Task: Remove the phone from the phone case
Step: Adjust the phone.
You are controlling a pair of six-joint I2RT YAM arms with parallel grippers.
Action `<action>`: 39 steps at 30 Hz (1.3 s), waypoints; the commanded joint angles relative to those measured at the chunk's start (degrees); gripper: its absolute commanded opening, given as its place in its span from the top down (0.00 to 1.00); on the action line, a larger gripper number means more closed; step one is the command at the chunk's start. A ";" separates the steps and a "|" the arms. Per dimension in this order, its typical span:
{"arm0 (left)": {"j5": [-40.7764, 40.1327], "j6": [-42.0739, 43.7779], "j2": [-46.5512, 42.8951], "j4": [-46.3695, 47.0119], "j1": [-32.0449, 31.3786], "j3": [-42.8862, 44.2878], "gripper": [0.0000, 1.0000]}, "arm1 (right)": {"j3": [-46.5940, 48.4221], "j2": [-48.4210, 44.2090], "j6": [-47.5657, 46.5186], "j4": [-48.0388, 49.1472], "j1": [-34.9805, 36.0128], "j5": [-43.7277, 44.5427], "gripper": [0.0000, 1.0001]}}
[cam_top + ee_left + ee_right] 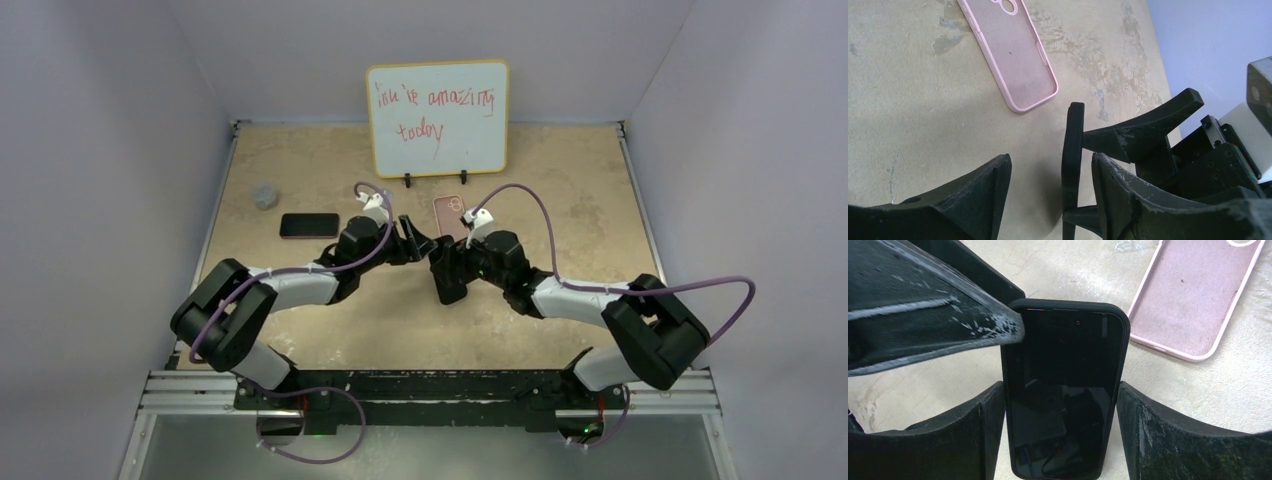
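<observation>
- Right gripper (1060, 390) is clamped on the long edges of the phone (1064, 365), which sits in its black case (1068, 304).
- Left gripper (1049, 161) has its jaws apart, straddling the phone's end (one finger touches a corner).
- An empty pink case (1013, 55) lies flat on the bench (908, 100), nearby.

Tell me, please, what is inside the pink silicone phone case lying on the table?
Nothing: the pink silicone phone case lies open side up and empty, showing only its bare inner lining. The patch of beige table beneath it is covered.
</observation>
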 commanded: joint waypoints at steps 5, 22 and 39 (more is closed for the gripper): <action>2.25 -1.55 3.25 5.97 -1.64 2.17 0.50 | -0.19 -1.93 -0.02 7.98 0.51 -1.95 0.86; 5.19 -4.08 -3.00 8.71 0.70 -0.37 1.00 | -2.87 -4.24 5.06 13.39 -0.07 -2.35 0.61; 12.09 -17.53 -21.09 18.07 10.25 -7.13 1.00 | -7.89 -2.67 26.79 35.63 -10.56 -29.72 0.28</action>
